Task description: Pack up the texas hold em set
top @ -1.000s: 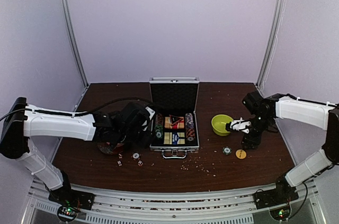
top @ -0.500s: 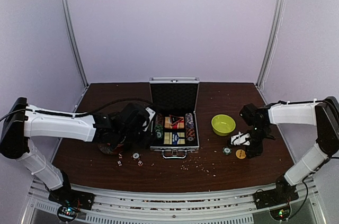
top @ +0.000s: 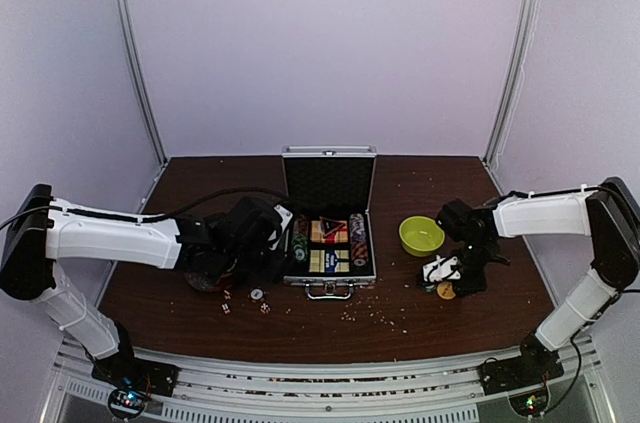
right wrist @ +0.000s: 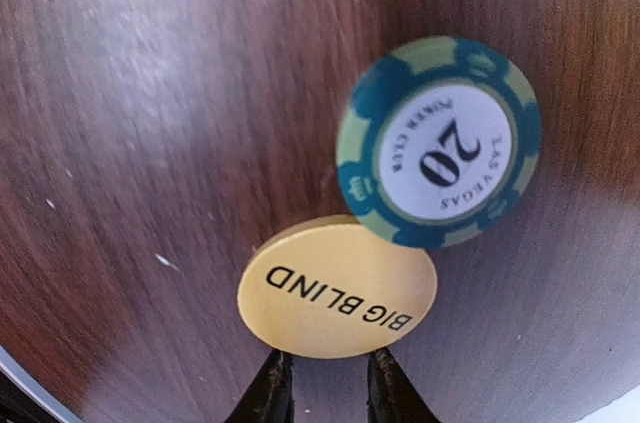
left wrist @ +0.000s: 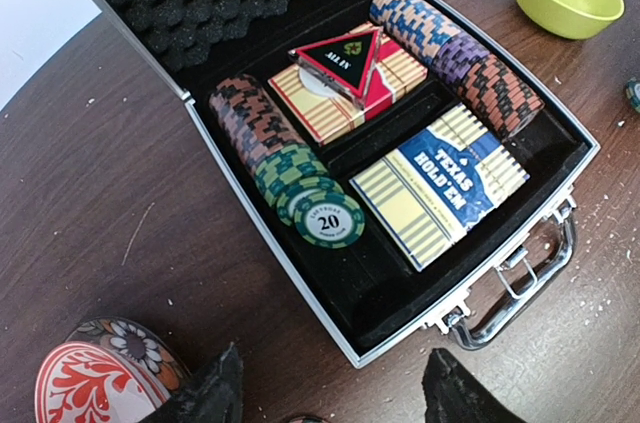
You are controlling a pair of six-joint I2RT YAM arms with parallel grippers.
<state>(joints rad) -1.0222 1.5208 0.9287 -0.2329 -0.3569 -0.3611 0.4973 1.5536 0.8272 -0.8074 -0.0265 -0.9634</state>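
Observation:
The silver case (top: 329,284) lies open mid-table, lid upright. In the left wrist view its rim (left wrist: 290,273) frames two rows of striped chips (left wrist: 270,143), a blue-labelled deck (left wrist: 440,183), and a red-striped deck with a triangular button (left wrist: 340,58) on it. My left gripper (left wrist: 330,398) is open and empty over the table by the case's front left corner. My right gripper (right wrist: 328,383) has its jaws a narrow gap apart, tips against the near edge of the yellow BIG BLIND button (right wrist: 335,288). A green 20 chip (right wrist: 440,143) overlaps the button's far edge.
A round red floral tin (left wrist: 95,383) sits under my left arm, also in the top view (top: 205,278). A lime-green bowl (top: 421,235) stands right of the case. Small dice (top: 226,307) and a round chip (top: 256,294) lie left of the handle. Crumbs (top: 375,315) dot the front.
My right gripper has come down and left from beside the bowl to the yellow button. The button has shifted a little left against the green chip. My left arm has not moved.

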